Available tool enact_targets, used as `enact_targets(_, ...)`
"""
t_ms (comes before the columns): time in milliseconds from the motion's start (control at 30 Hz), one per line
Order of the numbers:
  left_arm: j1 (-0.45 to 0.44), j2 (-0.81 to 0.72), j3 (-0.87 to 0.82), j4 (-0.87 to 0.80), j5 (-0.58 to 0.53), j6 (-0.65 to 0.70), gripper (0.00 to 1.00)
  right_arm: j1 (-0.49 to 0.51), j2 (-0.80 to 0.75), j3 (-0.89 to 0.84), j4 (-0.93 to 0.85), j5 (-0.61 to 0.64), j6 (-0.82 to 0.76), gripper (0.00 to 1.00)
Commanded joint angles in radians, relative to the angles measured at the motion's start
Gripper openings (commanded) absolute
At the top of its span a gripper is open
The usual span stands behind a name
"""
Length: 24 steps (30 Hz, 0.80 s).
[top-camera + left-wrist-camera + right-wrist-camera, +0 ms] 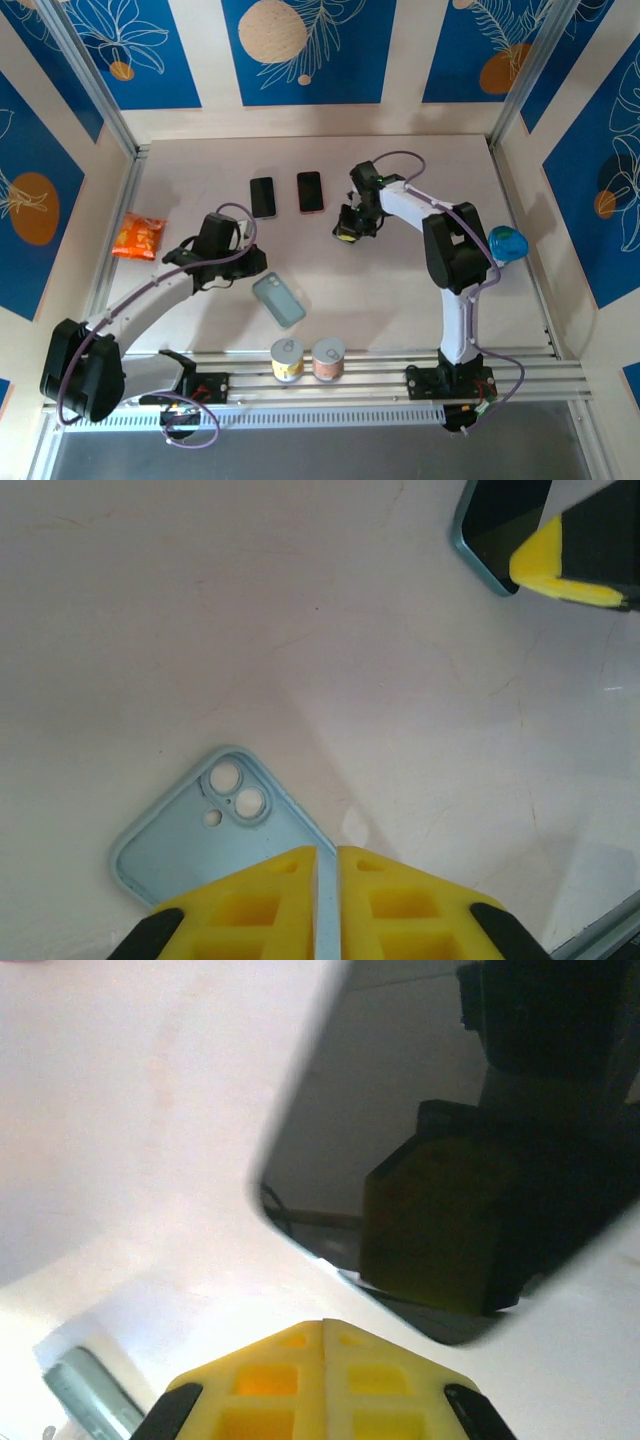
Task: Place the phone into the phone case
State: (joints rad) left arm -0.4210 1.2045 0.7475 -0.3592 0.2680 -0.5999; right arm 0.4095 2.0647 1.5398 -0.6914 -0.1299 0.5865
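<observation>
The light blue phone case (279, 300) lies open side up on the table, its camera holes showing (190, 830). My left gripper (256, 267) is slightly open above the case's rim, which runs as a thin blue strip between the yellow fingertips (326, 855). The phone (450, 1160), dark-screened with a teal edge (490, 530), lies flat under my right gripper (347, 230). That gripper (323, 1326) is shut with nothing between its fingers, its tips just short of the phone's near edge. One of its yellow fingers (560, 565) overlaps the phone in the left wrist view.
Two other phones lie at the back, one black (262, 197) and one pink-rimmed (310, 192). An orange snack bag (138, 237) sits at the left, a blue-green ball (507, 243) at the right. Two cans (287, 359) (328, 358) stand by the front rail.
</observation>
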Motion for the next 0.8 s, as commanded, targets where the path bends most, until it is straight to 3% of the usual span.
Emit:
enact_targets(0, 0.014, -0.022, -0.019, -0.019, -0.013, 0.010, 0.14, 0.021, 0.065, 0.098, -0.035, -0.054, -0.014, 0.00)
enact_targets(133, 0.015, -0.026, -0.022, -0.022, -0.014, 0.009, 0.14, 0.013, 0.090, 0.201, -0.082, -0.023, -0.078, 0.00)
enact_targets(467, 0.018, -0.040, -0.027, -0.023, -0.019, 0.010, 0.14, -0.216, 0.147, 0.297, -0.139, -0.031, -0.093, 0.00)
enact_targets(767, 0.020, -0.023, -0.023, -0.017, -0.012, 0.009, 0.14, -0.237, 0.225, 0.325, -0.163, 0.004, -0.104, 0.00)
